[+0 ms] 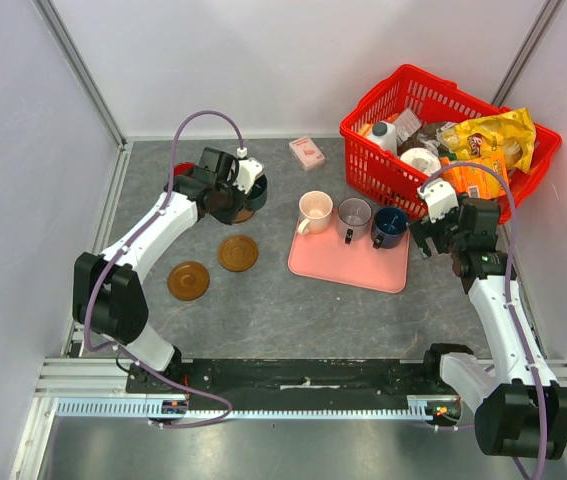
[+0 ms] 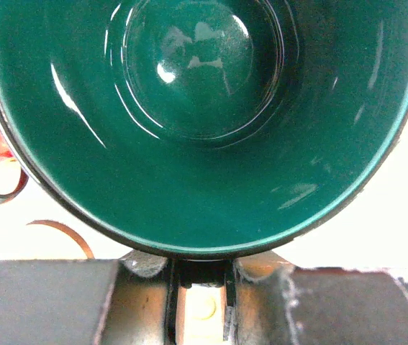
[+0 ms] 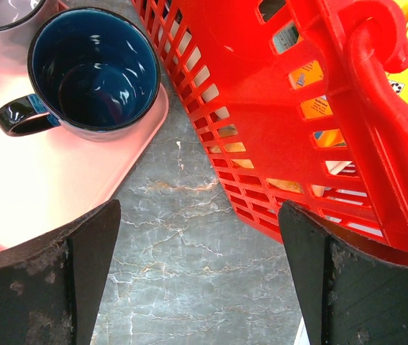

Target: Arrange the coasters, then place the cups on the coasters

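Grey table point(image 1: 263, 310): you see L gripper point(image 2: 202, 272) pinching dark green mug point(image 2: 204, 108) by handle; R gripper point(image 3: 200, 237) spread wide beside red basket point(image 3: 261, 115).

1. We find the pink rectangular plastic tray point(image 1: 348, 268) on the grey stone-patterned table point(image 1: 263, 320), right of its middle. The red plastic lattice basket point(image 1: 388, 165) stands just behind it, to the right.
2. Along the tray's far edge stand the cream-white ceramic mug point(image 1: 314, 211) on the left, the grey ceramic mug point(image 1: 354, 214) in the middle and the navy blue ceramic mug point(image 1: 390, 226) on the right.
3. Left of the tray lie the nearer round brown coaster point(image 1: 189, 280) and the farther round brown coaster point(image 1: 238, 253), apart.
4. Behind them, the left gripper point(image 1: 243, 192) grips the dark green ceramic mug point(image 2: 196, 108).
5. The small pink box point(image 1: 307, 152) lies left of the basket.
6. The right gripper point(image 3: 198, 208) hangs spread over the table between tray and basket.
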{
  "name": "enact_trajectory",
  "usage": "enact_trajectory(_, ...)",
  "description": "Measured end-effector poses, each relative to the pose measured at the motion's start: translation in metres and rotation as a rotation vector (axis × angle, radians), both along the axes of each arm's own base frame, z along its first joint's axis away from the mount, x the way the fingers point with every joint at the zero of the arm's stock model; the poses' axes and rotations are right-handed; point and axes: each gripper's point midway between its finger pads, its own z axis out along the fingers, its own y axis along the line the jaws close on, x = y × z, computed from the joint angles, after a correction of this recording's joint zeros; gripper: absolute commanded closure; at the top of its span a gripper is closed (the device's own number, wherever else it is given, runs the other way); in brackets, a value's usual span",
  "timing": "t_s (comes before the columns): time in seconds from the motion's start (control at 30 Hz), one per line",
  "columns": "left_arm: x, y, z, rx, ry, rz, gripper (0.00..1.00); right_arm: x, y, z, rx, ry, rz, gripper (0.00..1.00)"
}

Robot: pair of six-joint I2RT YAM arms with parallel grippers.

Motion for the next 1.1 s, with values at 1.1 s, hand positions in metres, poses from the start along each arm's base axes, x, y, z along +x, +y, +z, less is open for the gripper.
enact_trajectory(1.1,-0.0019,0.0012,-0.0043,0.005,0.009,0.001,0.98,-0.0002,-0.0020,0.0001,0.011,-0.001,-0.001,0.02)
